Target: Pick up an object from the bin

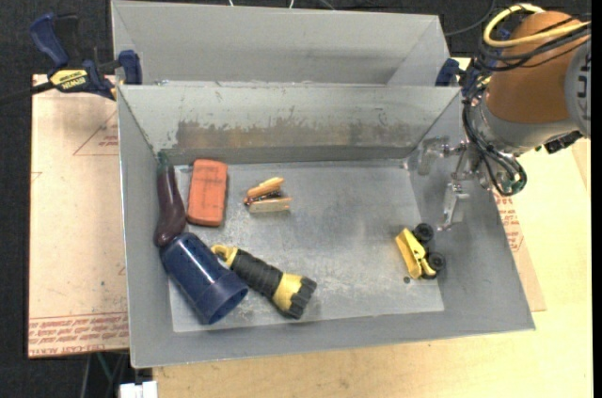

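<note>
My gripper hangs low in the bin's right part, close to the right wall, and is open with nothing between its fingers. A small yellow and black toy vehicle lies on the floor just below it and slightly to the left, apart from the fingertips. Further left, mid-floor, lies a small tan and orange clip-like piece.
At the left side lie an orange rectangular block, a dark maroon curved handle, a blue cup on its side and a black and yellow flashlight. The arm with its orange cover stands over the right rim.
</note>
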You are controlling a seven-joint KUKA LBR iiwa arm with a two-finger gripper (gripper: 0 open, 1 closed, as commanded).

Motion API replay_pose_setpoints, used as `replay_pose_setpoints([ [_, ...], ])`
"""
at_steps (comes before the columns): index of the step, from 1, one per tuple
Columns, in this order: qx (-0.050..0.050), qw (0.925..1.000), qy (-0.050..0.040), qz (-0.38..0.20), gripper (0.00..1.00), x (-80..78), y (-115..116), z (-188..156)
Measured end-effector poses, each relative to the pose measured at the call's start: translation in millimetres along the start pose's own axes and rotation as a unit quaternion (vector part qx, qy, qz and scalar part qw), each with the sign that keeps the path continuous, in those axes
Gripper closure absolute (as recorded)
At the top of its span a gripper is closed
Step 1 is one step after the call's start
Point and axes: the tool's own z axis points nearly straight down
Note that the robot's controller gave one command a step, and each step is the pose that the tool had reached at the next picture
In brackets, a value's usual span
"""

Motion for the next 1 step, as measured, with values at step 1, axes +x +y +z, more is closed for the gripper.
replay_pose_setpoints([
  [1,0.001,1.0,-0.0039,-0.002,0.0,-2.0,0.8,-5.1],
])
